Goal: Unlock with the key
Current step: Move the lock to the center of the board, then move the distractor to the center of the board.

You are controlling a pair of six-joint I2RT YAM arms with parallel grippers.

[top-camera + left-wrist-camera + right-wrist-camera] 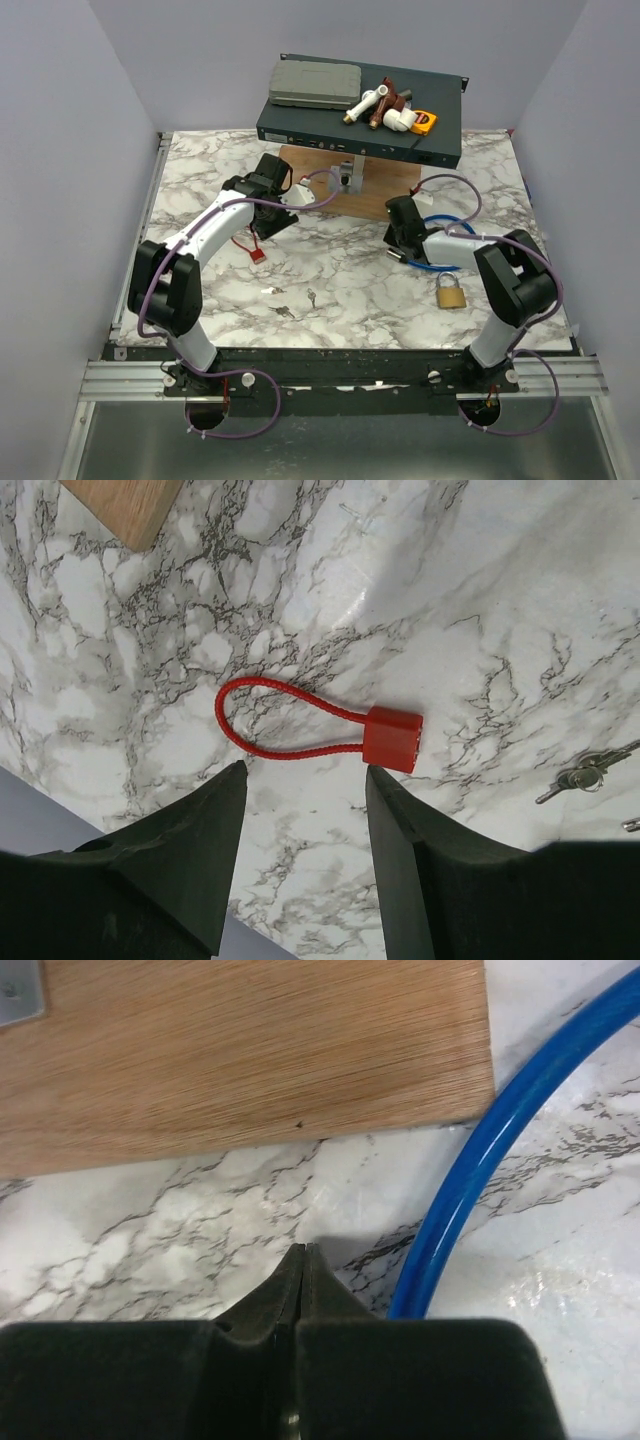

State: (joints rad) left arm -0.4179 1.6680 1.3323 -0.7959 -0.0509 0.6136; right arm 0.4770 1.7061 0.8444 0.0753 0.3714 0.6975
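Note:
A red cable lock (390, 738) lies on the marble table, just ahead of my left gripper (305, 770), which hangs open above it with nothing between its fingers. In the top view the red cable lock (255, 248) sits below the left gripper (268, 222). Small keys (285, 312) lie loose near the table's middle, and the keys (585, 775) also show at the right edge of the left wrist view. A brass padlock (451, 293) rests at the front right. My right gripper (303, 1250) is shut with nothing visible between its tips, beside a blue cable (480, 1160).
A wooden board (330, 195) lies at the back centre under a dark rack unit (360, 135) that carries a grey case and pipe fittings. The wooden board (250, 1050) fills the top of the right wrist view. The blue cable (440, 225) loops by the right gripper (397, 212).

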